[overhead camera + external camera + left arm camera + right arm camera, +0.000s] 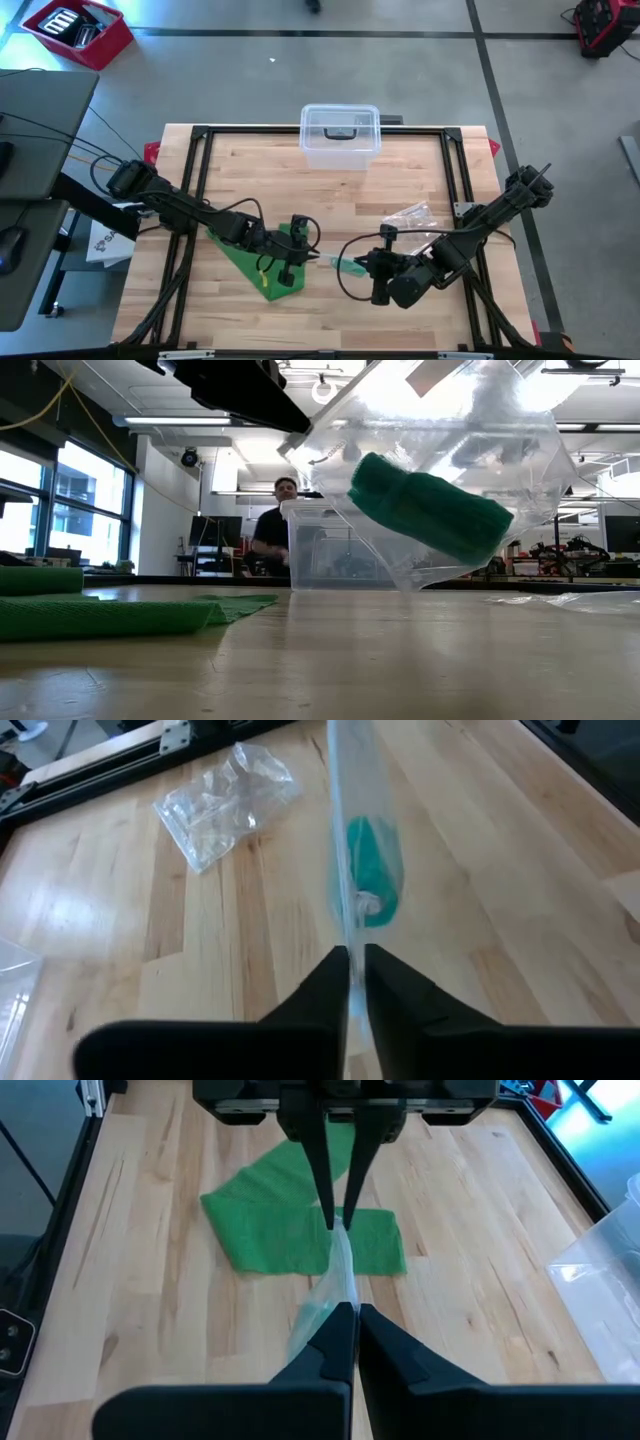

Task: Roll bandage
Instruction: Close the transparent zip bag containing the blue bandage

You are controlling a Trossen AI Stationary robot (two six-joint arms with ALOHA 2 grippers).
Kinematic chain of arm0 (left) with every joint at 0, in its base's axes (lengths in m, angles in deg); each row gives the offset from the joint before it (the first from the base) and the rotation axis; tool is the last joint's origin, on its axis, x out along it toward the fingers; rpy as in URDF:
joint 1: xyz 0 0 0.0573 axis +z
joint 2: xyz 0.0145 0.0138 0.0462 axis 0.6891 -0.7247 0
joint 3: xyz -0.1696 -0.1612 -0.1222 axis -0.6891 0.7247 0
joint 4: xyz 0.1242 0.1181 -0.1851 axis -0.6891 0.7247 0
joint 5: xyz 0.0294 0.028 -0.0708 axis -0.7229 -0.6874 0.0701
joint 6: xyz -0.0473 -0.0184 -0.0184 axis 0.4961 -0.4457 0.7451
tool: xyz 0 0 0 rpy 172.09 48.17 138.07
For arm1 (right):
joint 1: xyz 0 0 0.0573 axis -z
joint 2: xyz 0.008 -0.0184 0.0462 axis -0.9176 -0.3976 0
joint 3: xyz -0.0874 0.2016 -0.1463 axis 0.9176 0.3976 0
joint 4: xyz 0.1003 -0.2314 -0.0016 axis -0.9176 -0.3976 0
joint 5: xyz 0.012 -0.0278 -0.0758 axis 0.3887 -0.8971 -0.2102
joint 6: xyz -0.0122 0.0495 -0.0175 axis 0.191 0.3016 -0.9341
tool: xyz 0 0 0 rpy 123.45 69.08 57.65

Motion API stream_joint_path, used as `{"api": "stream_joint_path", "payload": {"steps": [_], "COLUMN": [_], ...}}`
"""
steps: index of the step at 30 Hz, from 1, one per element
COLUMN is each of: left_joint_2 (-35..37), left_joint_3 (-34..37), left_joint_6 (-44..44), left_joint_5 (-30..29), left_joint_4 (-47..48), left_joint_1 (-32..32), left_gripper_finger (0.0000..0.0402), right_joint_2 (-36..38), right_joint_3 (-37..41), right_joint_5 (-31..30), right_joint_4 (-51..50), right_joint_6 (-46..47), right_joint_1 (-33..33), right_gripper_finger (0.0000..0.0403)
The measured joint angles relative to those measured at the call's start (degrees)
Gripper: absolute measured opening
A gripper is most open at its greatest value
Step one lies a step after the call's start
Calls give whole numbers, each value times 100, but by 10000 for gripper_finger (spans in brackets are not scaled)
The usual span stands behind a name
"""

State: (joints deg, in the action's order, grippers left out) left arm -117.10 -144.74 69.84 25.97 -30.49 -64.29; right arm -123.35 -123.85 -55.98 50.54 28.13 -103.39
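Bandage roll, green and knobbly-textured, sits inside a clear plastic bag held off the desk between both grippers, near the front edge about midway along it. Low view shows roll and bag best: crinkly, glossy film, roll tilted, bag bottom just above the wood. High view only gives a pale sliver with a green spot between the arms.

Left gripper pinched narrow on one edge of the bag; its wrist view sees the bag edge-on as a thin clear sheet with the roll as a teal blob behind it. Right gripper also pinched narrow on the opposite edge, bag stretched between it and the left gripper facing it.

Flat green cloth, woven-looking, lies on the desk under the left arm toward the front left; partly covered by the arm in high view, cut off at the frame edge in low view.

Empty crumpled clear bag lies right of centre. Clear lidded box, rounded corners, at the middle of the back edge. Low view alone shows a person behind and left of the box, head and shoulder in plain sight. Bag's opening hard to make out.
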Motion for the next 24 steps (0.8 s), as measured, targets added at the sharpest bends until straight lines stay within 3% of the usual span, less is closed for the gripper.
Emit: {"api": "stream_joint_path", "payload": {"steps": [4, 13, 20, 24], "left_joint_2": [0, 0, 0, -134], "left_joint_3": [-4, -4, -4, -4], "left_joint_6": [9, 5, -359, -544], "left_joint_5": [-2, -131, -39, 639], "left_joint_4": [93, 23, -983, -1819], "left_joint_1": [4, 4, 9, 30], "left_gripper_finger": [3, 9, 86, 135], "right_joint_2": [-9, -8, -8, -8], "right_joint_3": [0, 0, 0, 0], "right_joint_5": [2, 2, 0, 0], "right_joint_4": [0, 0, 0, 0], "right_joint_6": [4, 0, 0, -2], "right_joint_1": [3, 0, 2, 2], "right_gripper_finger": [0, 0, 0, 0]}}
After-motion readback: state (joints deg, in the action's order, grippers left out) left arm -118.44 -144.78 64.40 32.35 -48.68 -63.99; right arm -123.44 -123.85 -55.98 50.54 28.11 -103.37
